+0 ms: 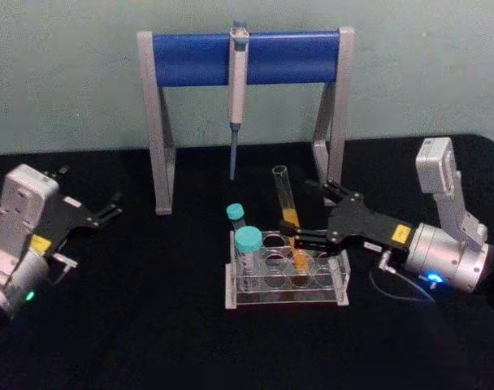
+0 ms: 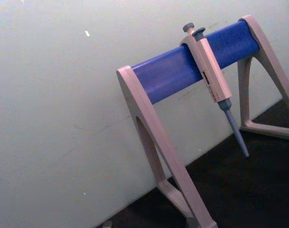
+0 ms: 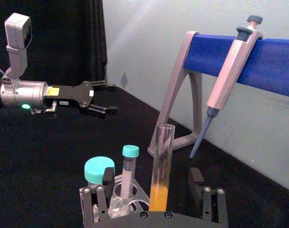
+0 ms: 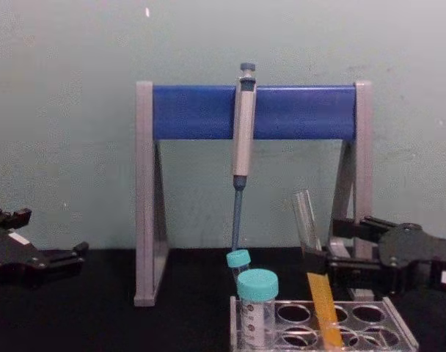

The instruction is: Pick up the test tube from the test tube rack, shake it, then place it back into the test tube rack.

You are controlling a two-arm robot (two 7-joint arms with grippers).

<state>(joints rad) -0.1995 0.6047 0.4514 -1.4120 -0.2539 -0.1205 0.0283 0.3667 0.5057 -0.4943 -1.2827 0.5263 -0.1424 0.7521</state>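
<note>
Nearest, the test tube rack (image 1: 284, 279) lies flat on the black table, with two teal-capped tubes (image 1: 248, 244) at its left end. The test tube (image 1: 289, 218) stands in a right-hand hole, leaning, its orange liquid low. The right gripper (image 1: 305, 213) straddles it at mid-height, jaws apart and not yet pinching, probably placed there to grip above the liquid. Well left of the rack, the left gripper (image 1: 114, 206) waits open, holding nothing. Behind the rack, a pipette (image 1: 236, 97) hangs on its stand (image 1: 245, 57). Yellow arm labels are unreadable.

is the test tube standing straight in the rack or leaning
Leaning: the test tube sits in the test tube rack, its open top tilted toward the robot's left.
</note>
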